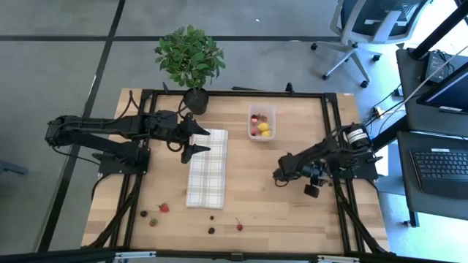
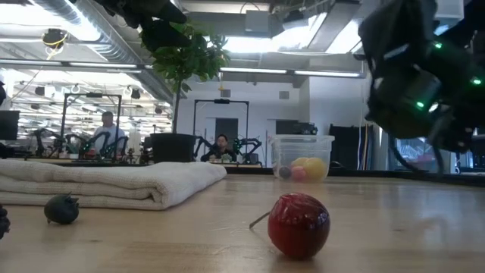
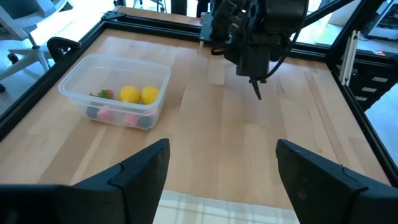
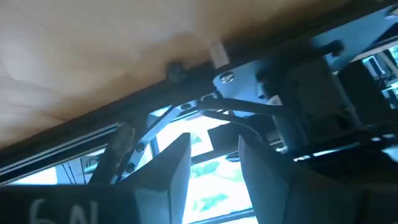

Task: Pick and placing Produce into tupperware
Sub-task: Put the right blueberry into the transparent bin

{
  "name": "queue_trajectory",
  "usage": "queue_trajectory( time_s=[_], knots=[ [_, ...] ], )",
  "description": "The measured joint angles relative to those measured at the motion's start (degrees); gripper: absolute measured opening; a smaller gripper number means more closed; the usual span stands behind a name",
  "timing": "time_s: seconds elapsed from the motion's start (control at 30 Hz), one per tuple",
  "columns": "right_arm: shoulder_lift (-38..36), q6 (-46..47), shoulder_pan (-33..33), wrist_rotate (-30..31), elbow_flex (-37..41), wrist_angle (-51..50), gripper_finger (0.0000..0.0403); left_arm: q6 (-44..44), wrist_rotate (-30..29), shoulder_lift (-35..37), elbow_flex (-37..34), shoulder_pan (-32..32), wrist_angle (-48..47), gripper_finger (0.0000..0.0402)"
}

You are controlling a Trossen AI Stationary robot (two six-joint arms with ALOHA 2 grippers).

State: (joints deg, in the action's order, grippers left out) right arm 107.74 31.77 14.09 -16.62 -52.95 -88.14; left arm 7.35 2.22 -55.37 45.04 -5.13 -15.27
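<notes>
Tupperware point(image 1: 261, 123) holding some produce; more loose on the table point(image 1: 292, 212).
Tupperware is judged light, stiff, slippery; cherry point(image 2: 298, 224) small, round, apt to roll, best taken across its body; others lie by the cloth point(image 1: 207, 167); left gripper point(image 3: 221, 177) gapes wide, empty; right gripper point(image 4: 214, 165) stands narrowly parted, nothing seen held.

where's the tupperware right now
In the high view the tupperware sits on the table's far side, right of the checked cloth and the potted plant, with yellow and pink produce inside.
</notes>
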Motion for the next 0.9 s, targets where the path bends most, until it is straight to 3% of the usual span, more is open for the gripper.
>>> queue_trajectory(
  time_s=[0.27,0.9],
  knots=[
    [0.00,-5.02,5.09,-6.31,1.22,7.01,0.0138,1.16,-0.01,0.00,0.00,0.00,0.02,0.0284],
    [0.00,-3.31,12.42,-7.07,1.22,12.79,0.0138,1.75,-0.02,0.00,0.00,0.00,0.02,0.0284]
  ],
)
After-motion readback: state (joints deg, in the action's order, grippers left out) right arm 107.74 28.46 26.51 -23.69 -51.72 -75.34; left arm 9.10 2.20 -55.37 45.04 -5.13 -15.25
